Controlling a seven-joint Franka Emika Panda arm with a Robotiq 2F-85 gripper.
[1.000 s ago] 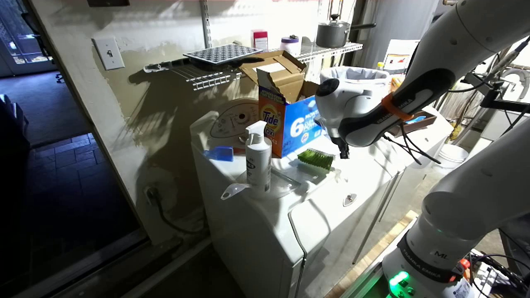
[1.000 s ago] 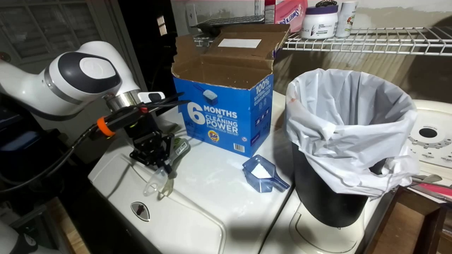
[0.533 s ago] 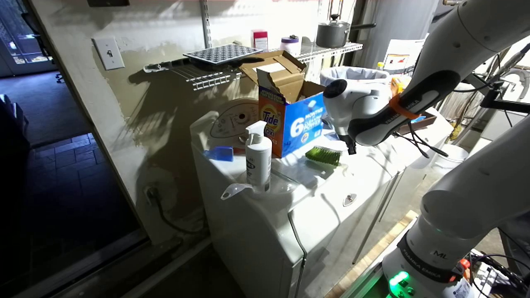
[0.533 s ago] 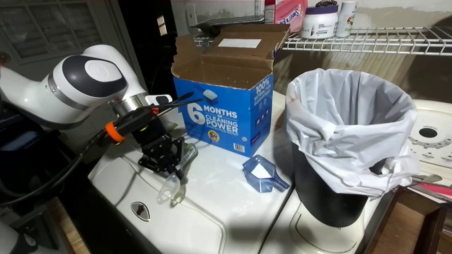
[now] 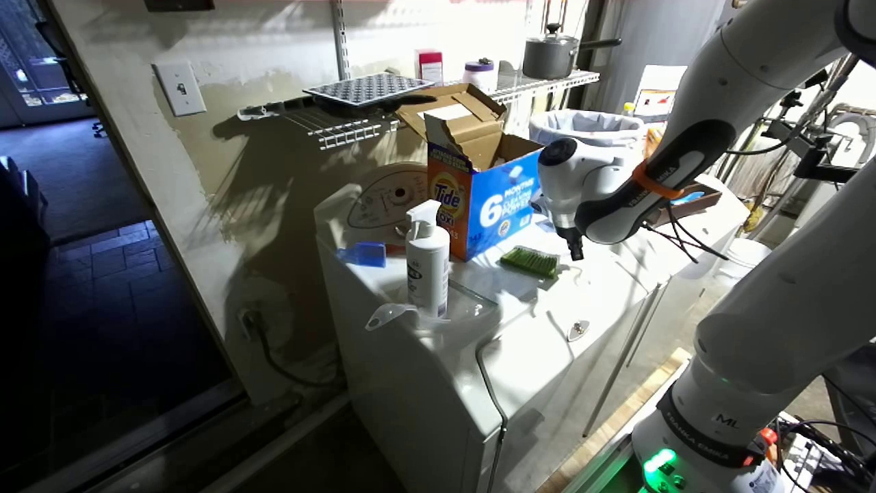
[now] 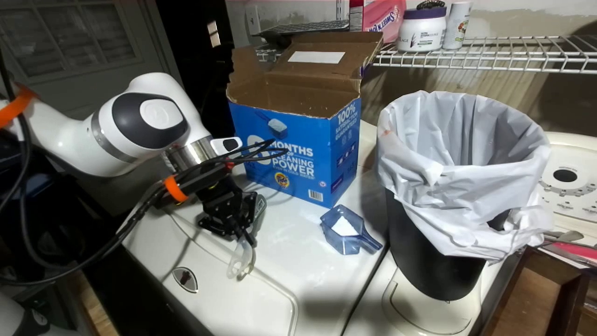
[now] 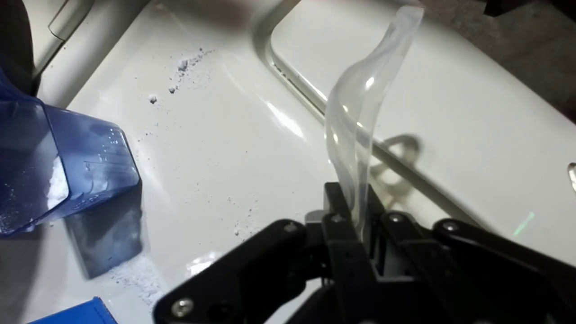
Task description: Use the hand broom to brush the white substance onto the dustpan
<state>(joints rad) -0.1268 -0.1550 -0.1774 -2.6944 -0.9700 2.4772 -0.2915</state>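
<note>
My gripper [image 7: 353, 204] is shut on the clear handle of the hand broom [image 7: 360, 112]. Its green bristles [image 5: 529, 262] show in an exterior view, close over the white machine top; whether they touch it I cannot tell. In the wrist view the white substance [image 7: 139, 278] lies as a smear beside a blue scoop, with crumbs and specks scattered farther off. What looks like the dustpan [image 5: 479, 301], clear plastic, lies flat at the machine's near end with its handle [image 5: 390, 313] sticking out, partly hidden by a white pump bottle [image 5: 428, 274].
A blue scoop [image 6: 339, 240] with white powder inside stands right of the broom. Behind it rises an open Tide box [image 6: 289, 149]; a lined bin [image 6: 438, 252] is farther right. A blue plastic item [image 5: 369, 253] lies at the back edge. A wire shelf [image 6: 489, 58] hangs above.
My gripper and the broom have moved rightward in an exterior view, closer to the blue scoop, and come a little lower. The grip on the handle stays the same.
</note>
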